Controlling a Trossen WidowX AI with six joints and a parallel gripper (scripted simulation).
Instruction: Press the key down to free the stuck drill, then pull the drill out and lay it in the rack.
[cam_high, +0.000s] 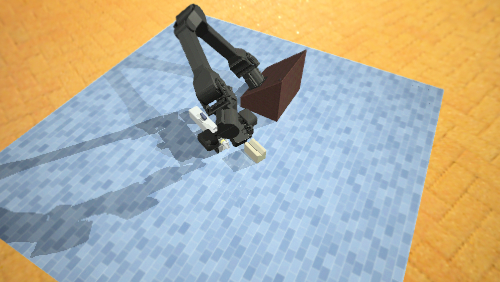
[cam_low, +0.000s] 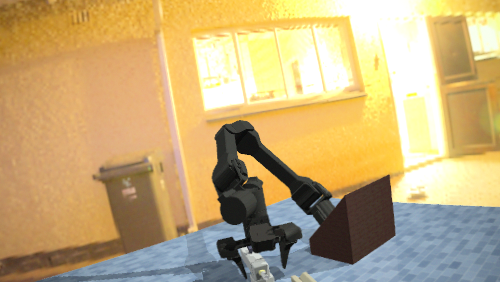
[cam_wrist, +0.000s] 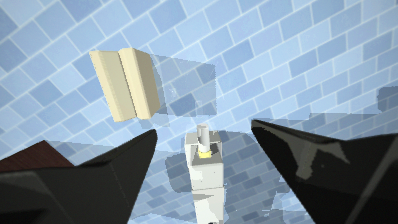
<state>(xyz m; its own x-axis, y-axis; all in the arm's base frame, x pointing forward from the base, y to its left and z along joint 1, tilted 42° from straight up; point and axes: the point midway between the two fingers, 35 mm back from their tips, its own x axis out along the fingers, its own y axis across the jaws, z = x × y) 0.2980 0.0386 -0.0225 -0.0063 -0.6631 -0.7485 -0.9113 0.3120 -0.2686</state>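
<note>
The long white housing lies on the blue mat, with a dark key on its top. The grey drill sticks out of its front end, with a yellow part at its base. My gripper is open and empty; its fingers stand wide apart, on either side of the drill end in the wrist view. In the top view the arm covers part of the housing and the fingertips. The cream grooved rack stands beside the drill end, with nothing in its groove.
A dark brown wedge-shaped block stands near the arm's base, to the left of the housing in the wrist view. The blue tiled mat lies under everything.
</note>
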